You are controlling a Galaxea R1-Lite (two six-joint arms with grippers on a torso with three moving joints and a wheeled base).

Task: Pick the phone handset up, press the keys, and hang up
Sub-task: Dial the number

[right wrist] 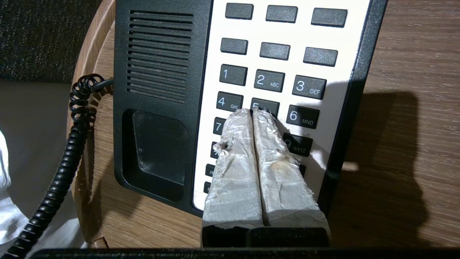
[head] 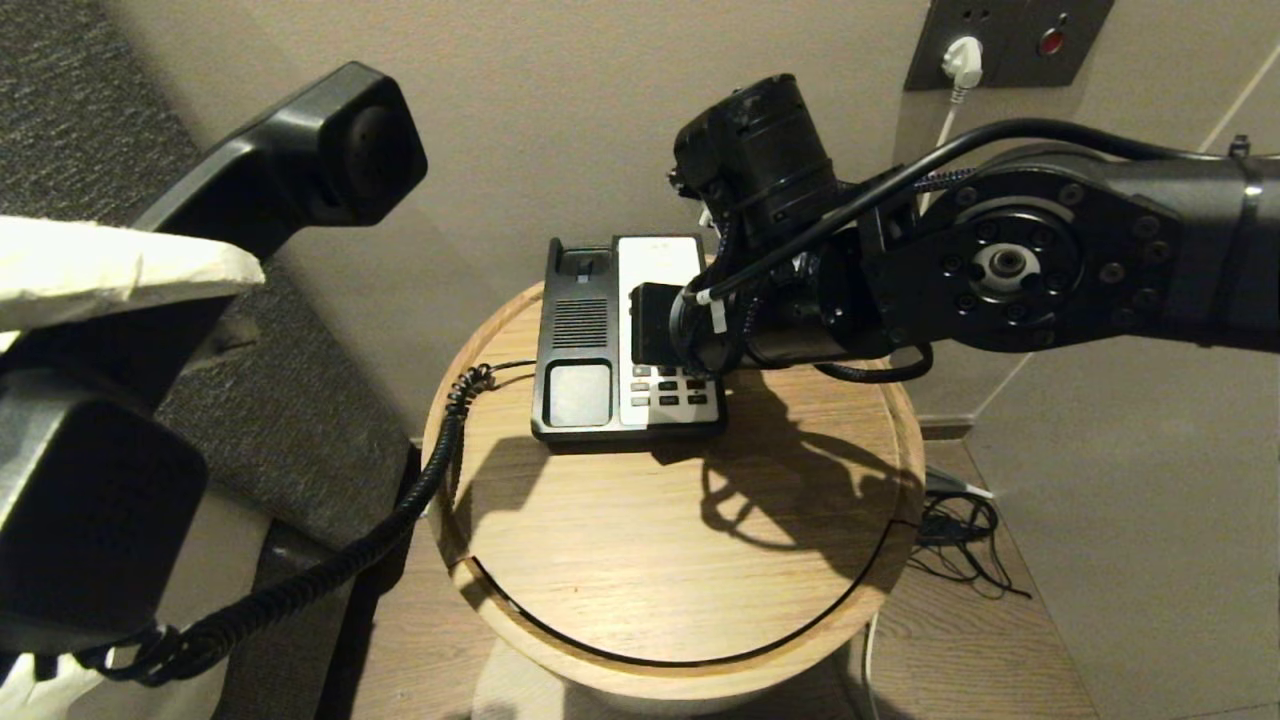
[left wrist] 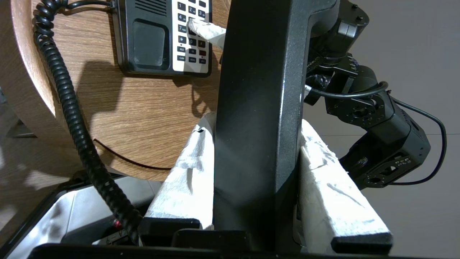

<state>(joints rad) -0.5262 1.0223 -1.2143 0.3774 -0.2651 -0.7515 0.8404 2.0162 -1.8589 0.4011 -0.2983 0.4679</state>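
The black phone handset hangs in the air to the left of the table, and its coiled cord runs down to the phone base. My left gripper is shut on the handset, with a white-wrapped finger on each side of the grip. The right gripper is shut, and its paired white-wrapped tips rest on the keys at the 5 key. In the head view the right wrist covers most of the keys. The handset cradle on the base is empty.
The phone stands at the back of a round wooden table with a raised rim. A wall socket with a white plug is behind it, and thin cables lie on the floor to the right. Grey upholstery is on the left.
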